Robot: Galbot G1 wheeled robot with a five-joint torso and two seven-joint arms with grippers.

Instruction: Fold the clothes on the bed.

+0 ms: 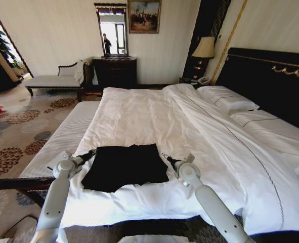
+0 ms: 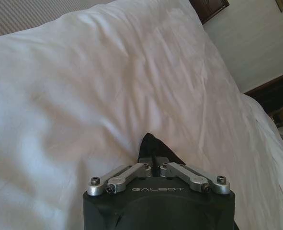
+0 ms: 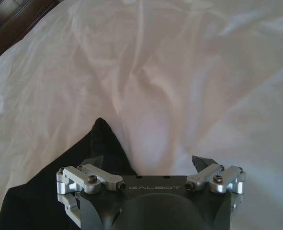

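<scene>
Black clothes lie on the white-sheeted bed, patterned carpet beside.

Right hand w/ jaws spread wide: one fingertip sits over the black T-shirt, the other fingertip over bare white duvet. Shirt edge comes to a raised point just beyond the hand, btwn the fingers but nearer the first; rest of the black fabric spreads off toward one corner beside the hand body. Duvet wrinkled, soft folds running away from the hand. Dark wood furniture past the bed's far edge.
</scene>
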